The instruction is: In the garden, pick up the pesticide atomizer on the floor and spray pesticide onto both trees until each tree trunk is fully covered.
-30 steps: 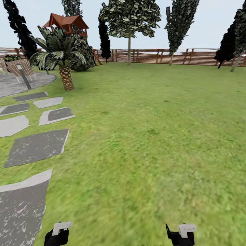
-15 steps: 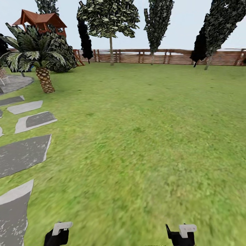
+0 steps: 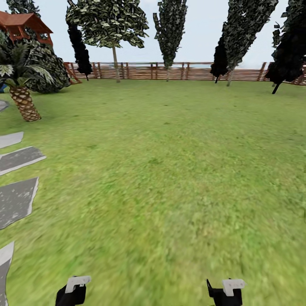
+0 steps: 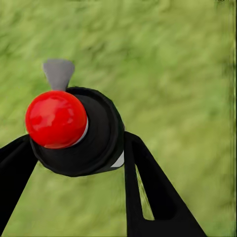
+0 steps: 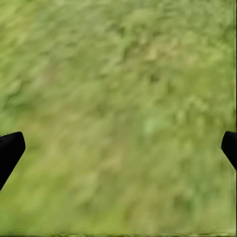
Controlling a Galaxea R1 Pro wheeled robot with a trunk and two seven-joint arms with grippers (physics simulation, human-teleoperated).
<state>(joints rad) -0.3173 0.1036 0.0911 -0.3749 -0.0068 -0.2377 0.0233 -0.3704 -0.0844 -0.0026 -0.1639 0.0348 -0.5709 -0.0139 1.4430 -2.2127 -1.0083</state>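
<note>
Left tool [image 4: 74, 163] is seen clenched on the pesticide atomizer [image 4: 79, 131], red-capped, held above the floor [image 3: 170, 178]. Right tool [image 5: 118, 148] is spread wide, nothing gripped, grass below. Grey paving stones [image 3: 17, 199] are seen at left, a palm [image 3: 23, 100] further back. The fence [image 3: 170, 71] and thin-trunked trees [image 3: 170, 29] are seen farthest out.

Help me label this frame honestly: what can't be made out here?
Head view: left gripper and right gripper are cut off by the bottom edge.
Head view: tree trunks by the fence are too small to judge bark or spray.
Left wrist view: the pesticide atomizer hides its lower body behind its own top.
Right wrist view: grass is blurred.
</note>
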